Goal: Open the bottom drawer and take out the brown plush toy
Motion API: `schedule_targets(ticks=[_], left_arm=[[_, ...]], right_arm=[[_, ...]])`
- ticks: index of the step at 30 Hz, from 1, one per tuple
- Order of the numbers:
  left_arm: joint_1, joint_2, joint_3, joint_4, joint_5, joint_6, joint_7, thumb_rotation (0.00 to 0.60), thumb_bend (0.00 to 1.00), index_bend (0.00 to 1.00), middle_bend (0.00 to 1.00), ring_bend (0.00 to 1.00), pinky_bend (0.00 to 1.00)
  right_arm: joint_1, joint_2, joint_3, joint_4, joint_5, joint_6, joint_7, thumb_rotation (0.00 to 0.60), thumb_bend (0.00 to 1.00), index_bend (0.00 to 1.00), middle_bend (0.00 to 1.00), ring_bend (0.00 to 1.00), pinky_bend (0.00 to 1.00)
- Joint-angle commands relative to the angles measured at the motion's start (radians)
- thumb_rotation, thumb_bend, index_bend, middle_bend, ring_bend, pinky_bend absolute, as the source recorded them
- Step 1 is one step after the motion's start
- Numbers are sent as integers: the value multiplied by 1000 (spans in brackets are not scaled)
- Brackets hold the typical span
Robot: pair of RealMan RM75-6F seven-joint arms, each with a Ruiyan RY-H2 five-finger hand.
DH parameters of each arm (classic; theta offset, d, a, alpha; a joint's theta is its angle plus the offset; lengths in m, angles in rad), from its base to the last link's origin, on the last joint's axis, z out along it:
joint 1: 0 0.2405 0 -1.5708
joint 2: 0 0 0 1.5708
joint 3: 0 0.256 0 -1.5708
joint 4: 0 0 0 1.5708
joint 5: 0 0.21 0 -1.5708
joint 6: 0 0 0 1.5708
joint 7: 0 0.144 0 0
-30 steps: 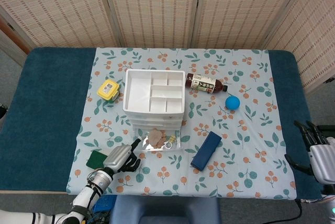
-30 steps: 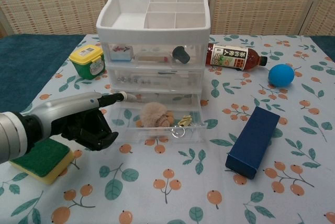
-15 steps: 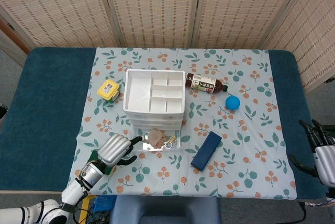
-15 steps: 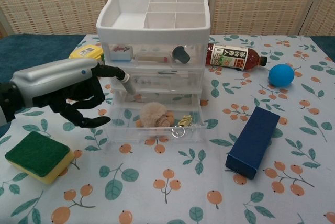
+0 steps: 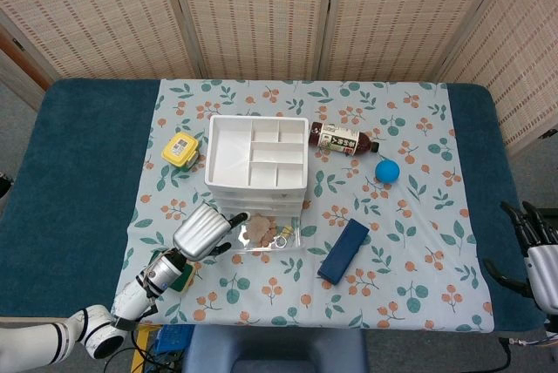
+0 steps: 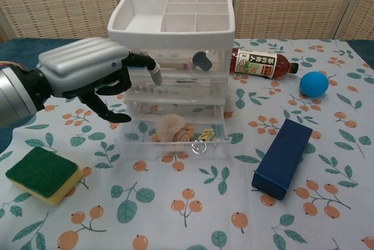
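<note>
Bottom drawer (image 6: 175,139) already pulled out, so step 1 done. Brown plush toy (image 6: 172,128) sits inside, below and just right of left hand (image 6: 96,77), which is empty w/ fingers apart. Grab + lift-out remain. Right hand (image 5: 536,247) idle, fingers spread.

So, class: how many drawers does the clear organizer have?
3: top drawer, middle drawer, both closed, and the bottom drawer, pulled open, stacked one under the other.
</note>
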Motion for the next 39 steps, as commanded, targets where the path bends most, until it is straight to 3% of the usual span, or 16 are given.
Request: schedule_targets(ticks=[1, 18, 39], left_arm=[[-35, -42, -5, 69, 37, -15, 44, 600, 162, 314, 939, 1000, 1000], [-146, -172, 47, 341, 188, -34, 61, 600, 163, 295, 942, 1000, 1000], [-206, -210, 47, 435, 124, -162, 140, 600, 163, 275, 942, 1000, 1000]], right_arm=[[-1, 0, -1, 0, 0, 1, 0, 600, 256, 13, 134, 72, 150], [-9, -2, -2, 0, 10, -3, -2, 600, 256, 13, 134, 72, 151], [-3, -5, 4, 2, 23, -23, -6, 600, 256, 13, 134, 72, 150]])
